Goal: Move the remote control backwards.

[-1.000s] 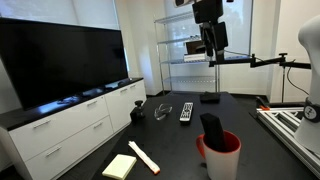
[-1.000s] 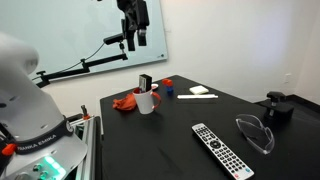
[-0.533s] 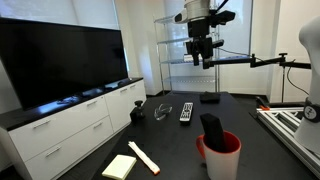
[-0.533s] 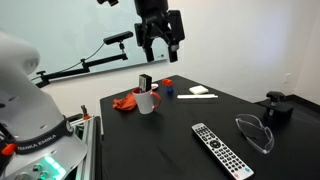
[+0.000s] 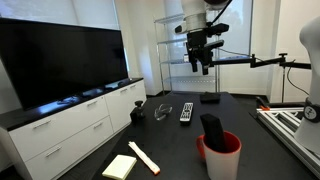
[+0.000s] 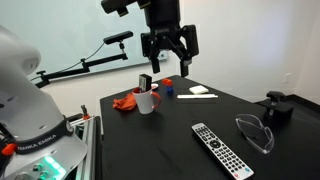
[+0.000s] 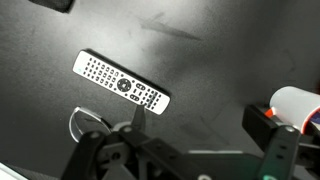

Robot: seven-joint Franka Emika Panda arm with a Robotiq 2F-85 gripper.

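Well Above the Remote: Fingers Apart, Nothing Held

Nearest the camera in an exterior view, the remote control [image 6: 222, 149] lies flat on the matte black table [image 6: 175, 135]. It is a slim white bar with rows of small dark buttons, and a pair of clear glasses [image 6: 255, 133] sits just beside it. Farther back stands a mug [image 6: 146, 101]. High over the far part of the table hangs the gripper [image 6: 169, 72], its fingers spread and empty, well apart from the remote. In the wrist view the remote sits up and to the left of the gripper's frame, its long axis running diagonally from upper left to lower right. The coming move likely calls for a long descent toward it, with the jaws turned across the narrow width. The remote's hard casing looks smooth, so it should slide readily.
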